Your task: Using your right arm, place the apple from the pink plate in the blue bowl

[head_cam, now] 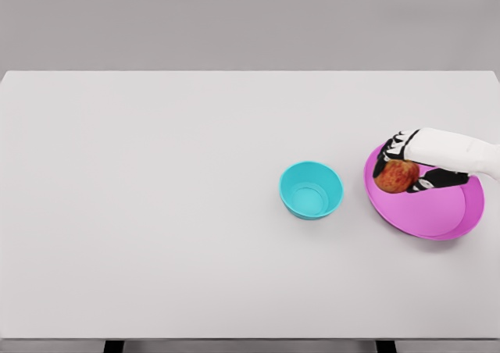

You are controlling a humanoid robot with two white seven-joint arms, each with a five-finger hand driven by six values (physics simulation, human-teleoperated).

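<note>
Your right hand (406, 165) is at the apple (397, 176), coming in from the right edge over the pink plate (437, 216). The fingers wrap the apple from above and from the near side, dark fingertips showing on both flanks, so it looks like a closed grasp on the fruit. I can't tell if it's fully firm or just closing.

The apple sits at the left part of the plate, near its upper left rim. Can't tell if it's lifted or touching the plate; it reads as low, so I'd judge it not yet carried off.

The blue bowl (311, 190) stands on the counter (156, 212) just left of the plate, apart from it, upright and with nothing inside.

Progress: reach done, grasp done or nearly. Left to do: lift clear of the plate rim, move left a short way over the bowl, lower, let go. So you're roughly at the early-middle stage, nothing delivered yet.

Left arm doesn't show anywhere in the head view.

Watch the plate rim on the way out; the bowl is close, so keep the move short.
</note>
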